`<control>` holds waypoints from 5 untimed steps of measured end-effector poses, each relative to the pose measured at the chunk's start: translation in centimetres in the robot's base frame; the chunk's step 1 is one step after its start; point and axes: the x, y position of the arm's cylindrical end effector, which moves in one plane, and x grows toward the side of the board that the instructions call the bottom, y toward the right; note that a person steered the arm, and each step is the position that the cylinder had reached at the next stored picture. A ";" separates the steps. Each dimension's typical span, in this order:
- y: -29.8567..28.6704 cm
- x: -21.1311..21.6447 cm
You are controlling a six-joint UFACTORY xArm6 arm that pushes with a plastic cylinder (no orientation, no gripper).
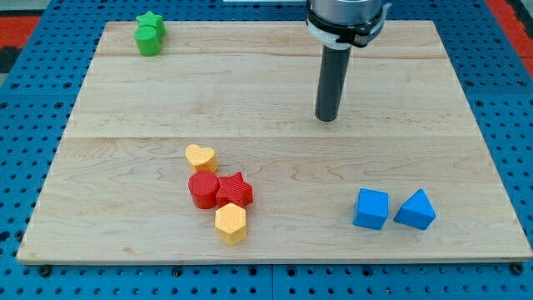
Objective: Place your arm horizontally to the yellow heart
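The yellow heart lies on the wooden board, left of centre. My tip stands on the board well to the view's right of the heart and a little higher in the view. Just below the heart sit a red cylinder, a red star and a yellow hexagon, packed close together. The rod is upright and touches no block.
A green star and a green cylinder sit together at the board's top left corner. A blue cube and a blue triangular block sit at the bottom right. Blue pegboard surrounds the board.
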 end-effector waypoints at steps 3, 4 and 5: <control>0.4 0.0; 0.4 0.0; 0.8 0.0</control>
